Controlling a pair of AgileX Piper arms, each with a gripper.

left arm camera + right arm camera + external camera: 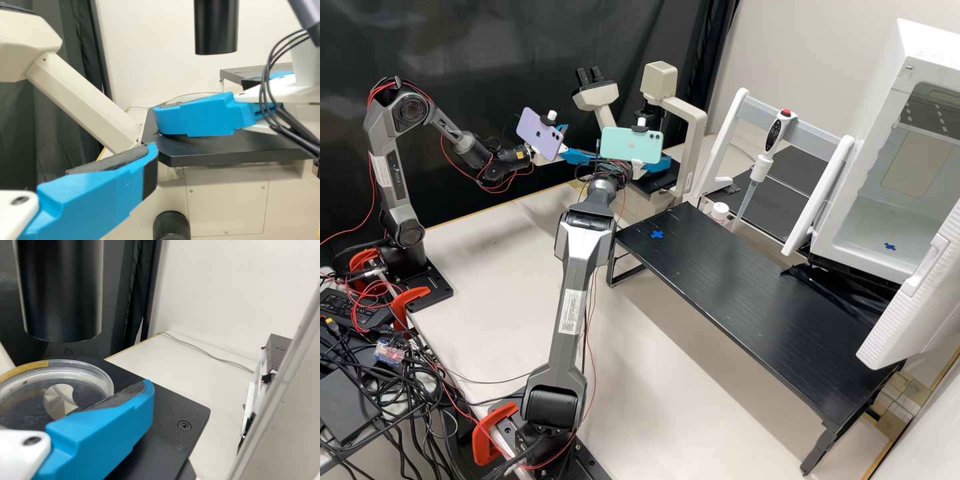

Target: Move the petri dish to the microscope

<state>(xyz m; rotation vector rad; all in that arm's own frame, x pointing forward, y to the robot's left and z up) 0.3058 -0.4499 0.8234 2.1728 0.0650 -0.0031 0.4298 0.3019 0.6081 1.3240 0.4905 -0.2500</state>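
Black cylinder (pixel 60 290) above stage (pixel 172 412) (petri dish (pixel 30 407) near)

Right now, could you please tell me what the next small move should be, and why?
I would probably have the right gripper gently back away from the petri dish on the microscope's dark stage: the dish is already at the stage, near the hanging black cylinder, with the gripper close beside it. Whether it fully rests there, I cannot tell.
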